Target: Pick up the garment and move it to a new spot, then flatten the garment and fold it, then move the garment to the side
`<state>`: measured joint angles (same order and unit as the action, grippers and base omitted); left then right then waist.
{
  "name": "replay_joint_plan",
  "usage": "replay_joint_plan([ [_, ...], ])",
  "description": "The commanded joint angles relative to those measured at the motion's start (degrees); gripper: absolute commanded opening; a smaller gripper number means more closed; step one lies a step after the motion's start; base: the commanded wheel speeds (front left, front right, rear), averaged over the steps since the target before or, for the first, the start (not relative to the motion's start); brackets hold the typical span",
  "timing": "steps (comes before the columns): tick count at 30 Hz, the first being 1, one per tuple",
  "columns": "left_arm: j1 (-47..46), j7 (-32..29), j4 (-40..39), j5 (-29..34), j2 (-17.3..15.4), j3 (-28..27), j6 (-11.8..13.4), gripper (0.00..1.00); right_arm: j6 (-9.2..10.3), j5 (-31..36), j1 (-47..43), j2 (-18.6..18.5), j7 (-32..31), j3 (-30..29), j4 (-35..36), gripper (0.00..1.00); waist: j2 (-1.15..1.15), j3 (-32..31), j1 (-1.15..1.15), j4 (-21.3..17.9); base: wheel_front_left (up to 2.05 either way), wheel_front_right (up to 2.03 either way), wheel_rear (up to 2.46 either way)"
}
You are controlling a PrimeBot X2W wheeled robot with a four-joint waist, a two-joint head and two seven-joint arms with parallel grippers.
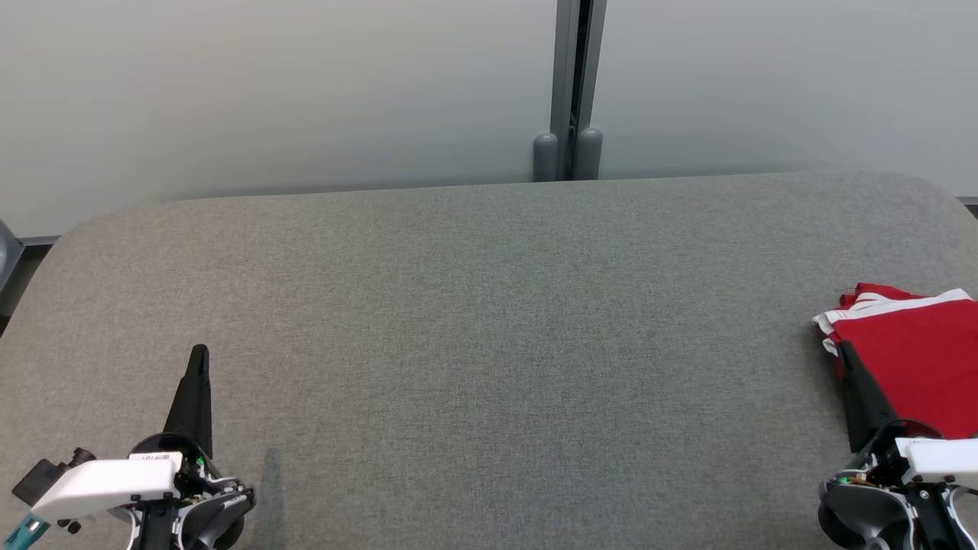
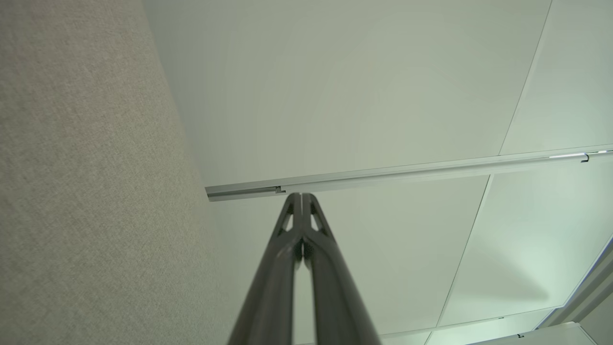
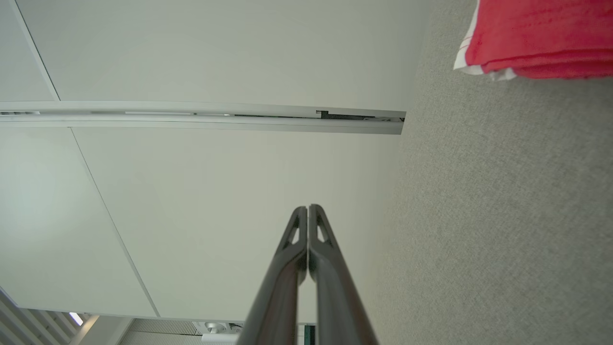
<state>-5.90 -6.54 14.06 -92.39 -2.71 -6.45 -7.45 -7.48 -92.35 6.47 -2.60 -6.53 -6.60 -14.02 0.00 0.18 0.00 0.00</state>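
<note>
The garment (image 1: 917, 347) is red with white trim and lies folded at the right edge of the grey fabric table (image 1: 489, 321). The right wrist view has the garment (image 3: 541, 38) at its upper right. My right gripper (image 1: 844, 350) stands just in front of the garment's left side, fingers pressed together and empty; the same shut tips (image 3: 308, 208) point at the pale wall. At the lower left my left gripper (image 1: 200, 351) is shut too, holding nothing, far from the garment. Its joined tips (image 2: 300, 195) rise beside the table surface.
A pale wall (image 1: 275, 92) runs behind the table, with a grey metal post (image 1: 571, 92) at its middle. The table's far edge is rounded at both corners. A wide stretch of bare grey fabric lies between the two grippers.
</note>
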Motion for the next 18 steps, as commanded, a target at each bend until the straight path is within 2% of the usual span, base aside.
replay_joint_plan([
  [1,-0.66,-0.17,-0.15,-0.08,-0.32,-0.21,-0.15,0.0,-0.02,-0.14,-0.5,-0.52,-0.21,-0.04,0.23,0.0,0.0,0.0,0.0,0.0,0.0,0.0,0.0],
  [18,-0.66,-0.17,-0.15,-0.08,-0.31,-0.21,-0.16,0.0,-0.02,-0.14,-0.5,-0.53,-0.21,-0.02,0.23,0.0,0.0,0.0,0.0,0.0,0.0,0.0,0.0],
])
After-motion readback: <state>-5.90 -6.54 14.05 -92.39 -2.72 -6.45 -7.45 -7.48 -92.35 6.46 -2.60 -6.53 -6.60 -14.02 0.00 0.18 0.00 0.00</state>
